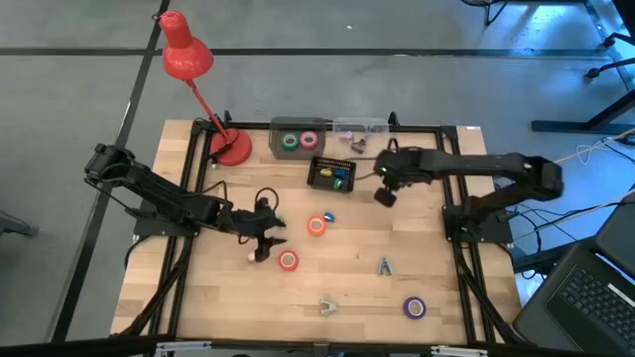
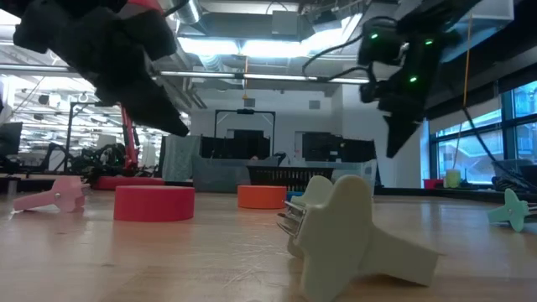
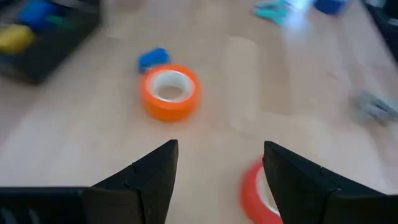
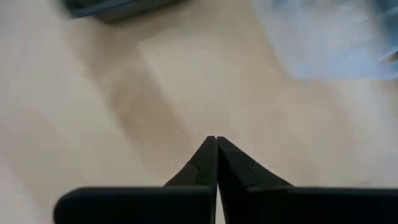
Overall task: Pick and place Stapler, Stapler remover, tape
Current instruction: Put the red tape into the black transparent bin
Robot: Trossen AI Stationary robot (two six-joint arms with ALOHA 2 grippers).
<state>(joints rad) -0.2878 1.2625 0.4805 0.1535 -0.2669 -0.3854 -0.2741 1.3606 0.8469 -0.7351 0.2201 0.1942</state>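
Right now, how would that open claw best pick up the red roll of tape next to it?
Probably from straight above. The red tape roll lies flat, hollow centre up, so its outer wall offers two opposite sides to pinch. The left gripper, open beside it, could straddle the ring; one finger into the hole might also work.

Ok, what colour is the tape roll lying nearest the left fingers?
Red-pink tape roll, beside the open left gripper; clearest in the high view.

— What do the arms look like from above?
— Two dark, jointed arms, black cables looping along them.
— And the fingers?
— The left gripper (image 3: 214, 180) and right gripper (image 4: 216, 163) carry matte black, wedge-shaped fingers; green lights glow on one wrist in the low view.
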